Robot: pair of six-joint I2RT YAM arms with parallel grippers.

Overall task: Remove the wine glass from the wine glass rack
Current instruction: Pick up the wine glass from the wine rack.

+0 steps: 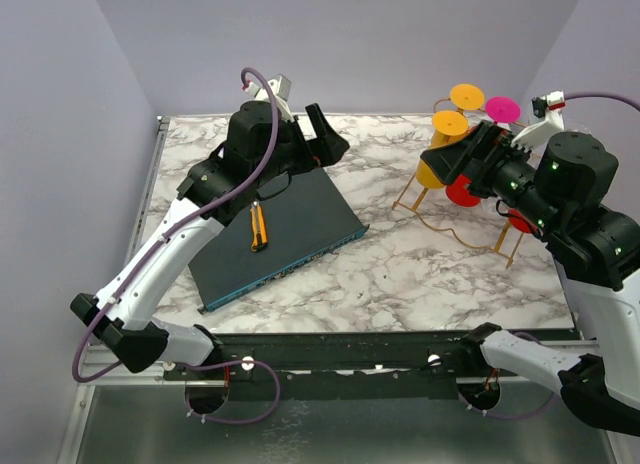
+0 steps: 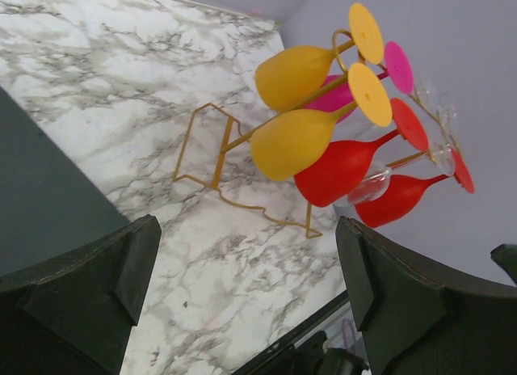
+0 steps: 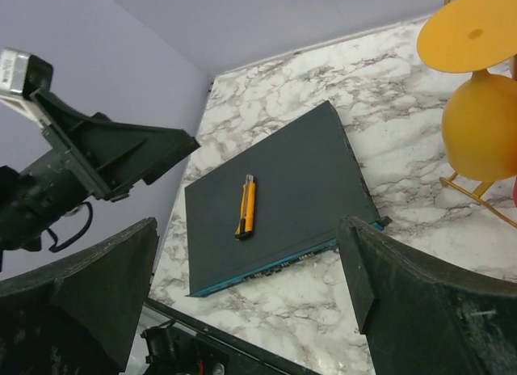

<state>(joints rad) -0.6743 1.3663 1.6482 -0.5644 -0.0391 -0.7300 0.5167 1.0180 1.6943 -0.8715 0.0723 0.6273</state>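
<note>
The gold wire wine glass rack (image 1: 440, 222) stands at the table's right side, with several coloured wine glasses hanging from it, bases up. In the left wrist view the rack (image 2: 216, 158) holds two yellow glasses (image 2: 292, 141), a magenta glass (image 2: 339, 97) and two red glasses (image 2: 343, 170). My right gripper (image 1: 452, 162) hovers open right beside the near yellow glass (image 1: 432, 173), which shows at the edge of its wrist view (image 3: 481, 137); nothing is between its fingers (image 3: 420, 302). My left gripper (image 1: 322, 142) is open and empty at the back middle, far from the rack.
A dark flat slab (image 1: 285, 234) lies on the marble table's left half with a yellow utility knife (image 1: 258, 227) on it, also in the right wrist view (image 3: 246, 207). Lilac walls close the left, back and right. A black rail (image 1: 350, 349) runs along the front edge.
</note>
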